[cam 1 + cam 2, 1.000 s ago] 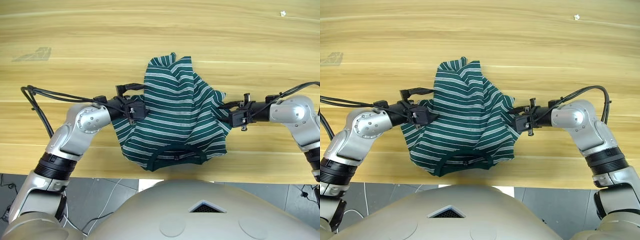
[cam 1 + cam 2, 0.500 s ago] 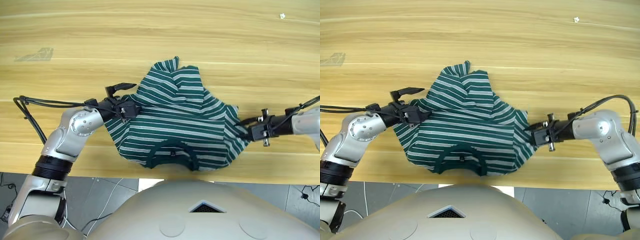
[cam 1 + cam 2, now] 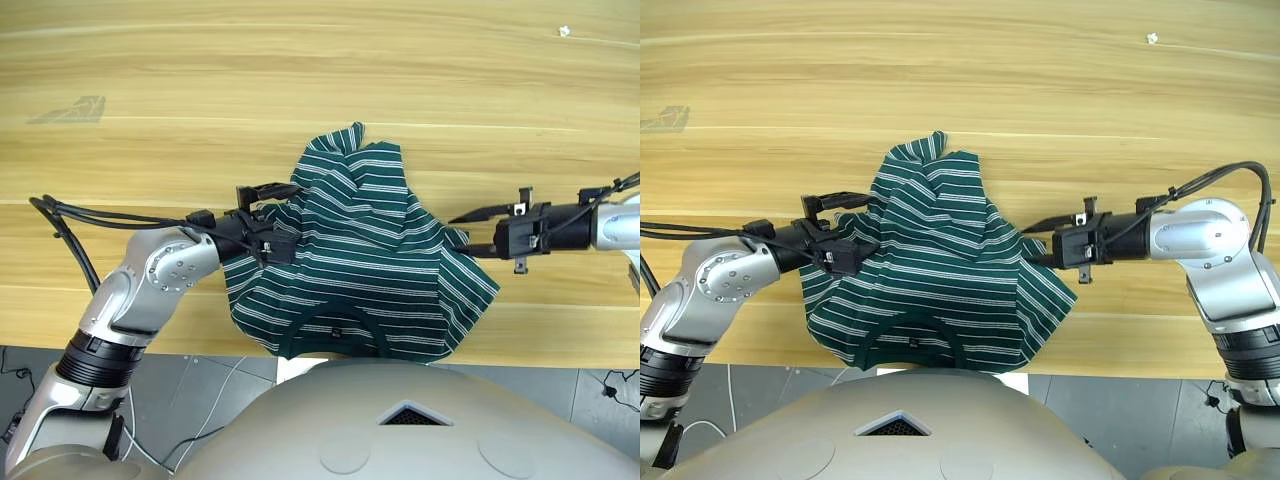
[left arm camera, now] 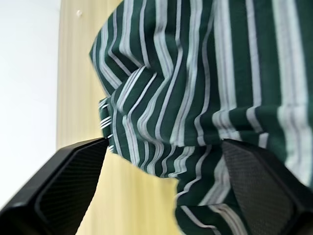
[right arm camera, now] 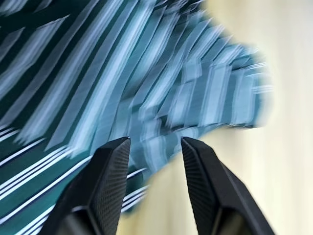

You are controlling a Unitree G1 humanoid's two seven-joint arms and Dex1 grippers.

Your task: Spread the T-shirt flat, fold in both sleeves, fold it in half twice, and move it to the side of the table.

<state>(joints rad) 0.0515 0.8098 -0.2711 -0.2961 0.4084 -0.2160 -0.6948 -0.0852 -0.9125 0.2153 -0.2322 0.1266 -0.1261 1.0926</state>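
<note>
The dark green T-shirt (image 3: 365, 250) with white stripes lies crumpled near the table's front edge, its collar (image 3: 335, 325) at the edge. My left gripper (image 3: 275, 215) stands open at the shirt's left side, one finger over the cloth and one against its edge. My right gripper (image 3: 472, 232) is open at the shirt's right side, fingertips just at the sleeve area. In the left wrist view the fingers (image 4: 68, 181) are wide apart with striped cloth (image 4: 195, 88) between and beyond them. The right wrist view shows both fingers (image 5: 110, 176) spread in front of the shirt (image 5: 98, 73).
The wooden table (image 3: 200, 80) stretches wide and bare behind the shirt. A small white scrap (image 3: 565, 30) lies at the far right and a grey mark (image 3: 70, 108) at the far left. Floor and cables show below the front edge.
The arms pulled the shirt wide apart, then the right one rose. The shirt has stayed more spread out, and the right gripper now stands open beside it.
</note>
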